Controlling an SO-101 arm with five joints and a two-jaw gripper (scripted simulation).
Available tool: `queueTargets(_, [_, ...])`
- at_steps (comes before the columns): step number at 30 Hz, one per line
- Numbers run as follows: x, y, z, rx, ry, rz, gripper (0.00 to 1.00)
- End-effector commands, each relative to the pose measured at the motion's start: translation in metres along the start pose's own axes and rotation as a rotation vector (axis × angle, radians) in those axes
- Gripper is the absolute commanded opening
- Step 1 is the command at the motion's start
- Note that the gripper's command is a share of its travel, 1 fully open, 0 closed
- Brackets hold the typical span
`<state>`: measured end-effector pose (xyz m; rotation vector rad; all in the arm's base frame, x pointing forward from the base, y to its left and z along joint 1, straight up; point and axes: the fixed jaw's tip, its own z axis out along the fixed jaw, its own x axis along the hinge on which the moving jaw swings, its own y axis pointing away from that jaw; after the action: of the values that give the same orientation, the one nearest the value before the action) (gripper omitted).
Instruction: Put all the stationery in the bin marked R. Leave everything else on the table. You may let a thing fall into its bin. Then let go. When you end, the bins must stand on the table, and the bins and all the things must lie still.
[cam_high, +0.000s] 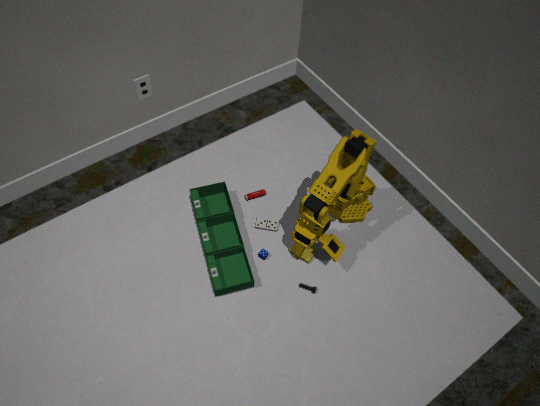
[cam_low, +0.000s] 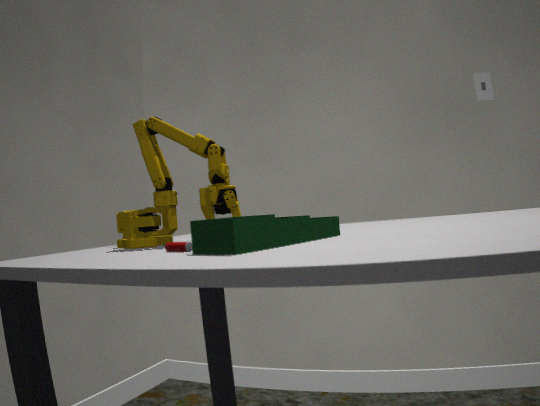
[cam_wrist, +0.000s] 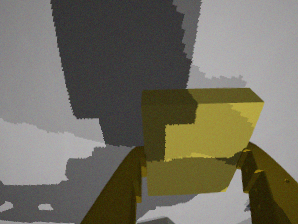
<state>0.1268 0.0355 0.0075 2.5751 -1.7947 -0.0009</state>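
My gripper is down at the table, right of the green bins, and is shut on a yellow block. In the wrist view the block fills the gap between my two fingers. A row of three green bins lies left of the arm; their small white labels are too small to read. A red cylinder with a grey end lies beside the far bin. In the side view my gripper stands just behind the bins, and the red cylinder lies at their left end.
A white domino and a blue die lie between the bins and my gripper. A black bolt lies nearer the front. The arm's base stands near the table's right edge.
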Motion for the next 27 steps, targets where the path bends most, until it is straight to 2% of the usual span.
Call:
queueTargets(1, [-0.0011, -0.0016, -0.0005, 0.010, -0.001, -0.017, 0.03])
queueTargets(8, [-0.0011, -0.0016, -0.0005, 0.010, -0.001, -0.017, 0.00])
queueTargets(27, [-0.0011, -0.0016, -0.0005, 0.010, -0.001, -0.017, 0.00])
